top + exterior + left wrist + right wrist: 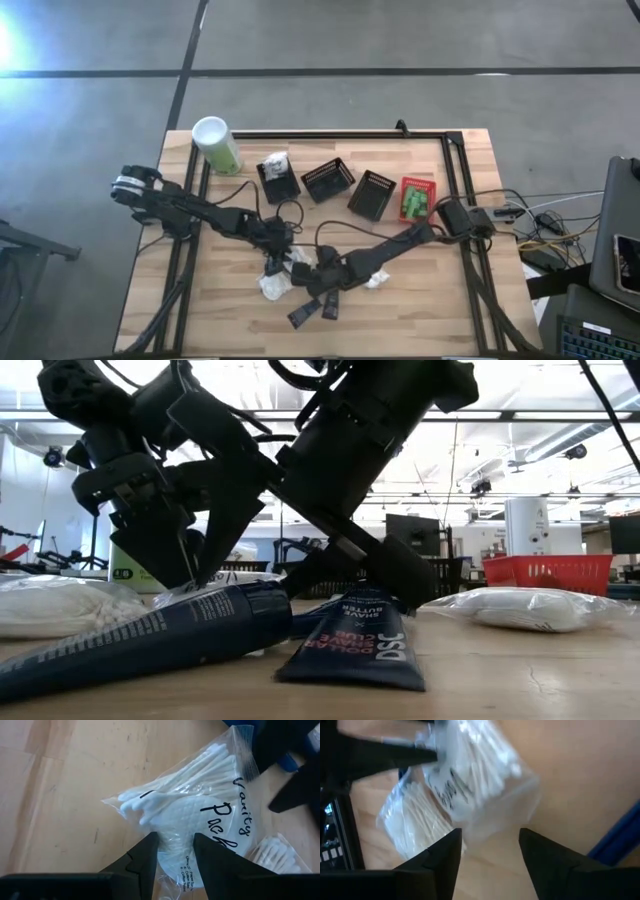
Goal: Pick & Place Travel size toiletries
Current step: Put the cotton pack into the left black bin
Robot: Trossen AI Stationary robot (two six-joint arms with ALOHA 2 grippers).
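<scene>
Clear crinkly plastic fills the left wrist view: a vanity pack (200, 815) of cotton swabs lies on the wooden bench (60, 795), and the left claw (175, 855) has its two dark fingers apart around the packet's near edge, plastic showing in the gap between them. Whether they press the packet cannot be told.

From above, both claws meet near the bench's front middle. The left claw (277, 250) sits just at 12 o'clock of a white packet (273, 285). The right claw (312, 276) is just at 3 o'clock of that packet, fingers spread, with the vanity pack (470, 785) beyond them and a second swab packet (415, 827) beside it.

Another white packet (376, 281) lies at 3 o'clock of the right claw, under its arm. Two dark tubes (305, 312) lie at 6 o'clock of the claws, near the bench's front edge; the low view shows one marked shave butter (355, 645). Green tubes stand in a red basket (417, 199) at the back, beside black baskets (328, 180).
</scene>
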